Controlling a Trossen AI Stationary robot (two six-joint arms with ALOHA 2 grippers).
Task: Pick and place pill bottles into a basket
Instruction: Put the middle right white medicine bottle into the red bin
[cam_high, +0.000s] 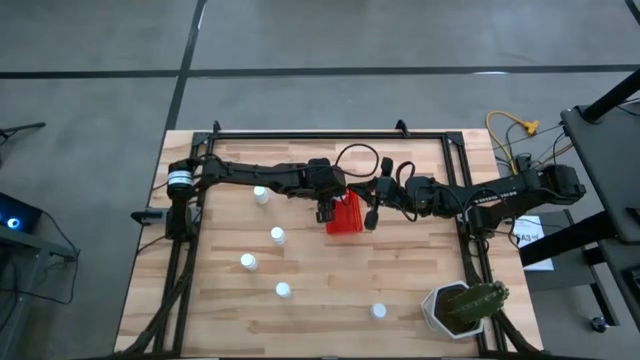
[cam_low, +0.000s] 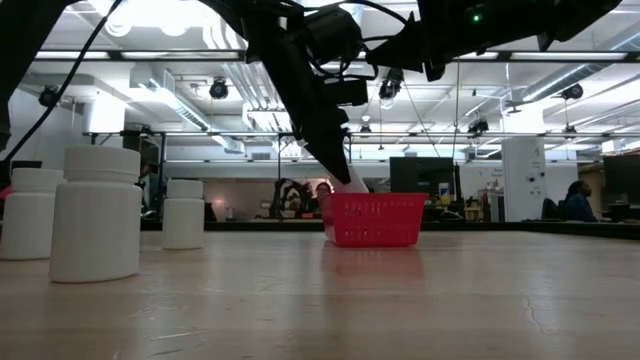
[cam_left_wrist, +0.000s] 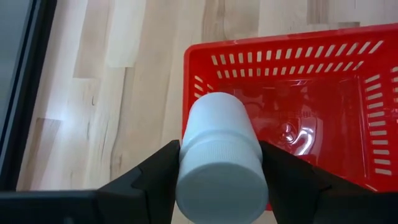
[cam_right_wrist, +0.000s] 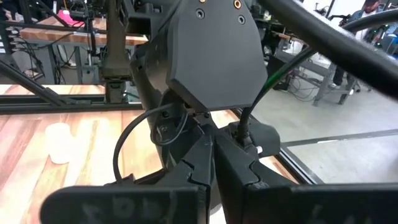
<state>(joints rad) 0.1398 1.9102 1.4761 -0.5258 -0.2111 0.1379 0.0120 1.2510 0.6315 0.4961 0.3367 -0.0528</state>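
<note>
The left hand (cam_left_wrist: 221, 180) clamps a plain unlabelled bottle (cam_left_wrist: 221, 158) over the red basket (cam_left_wrist: 348, 56), frame centre; the right hand (cam_right_wrist: 211, 180) is closed together.

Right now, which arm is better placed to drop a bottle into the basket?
Left. The left gripper is shut on a pill bottle at the red basket, over its near rim. The right gripper waits beside the basket, apparently empty-handed, fingers together.

Glossy red plastic basket (cam_left_wrist: 323, 93), matt white plastic bottle (cam_left_wrist: 219, 155), pale wood table (cam_left_wrist: 124, 93).
</note>
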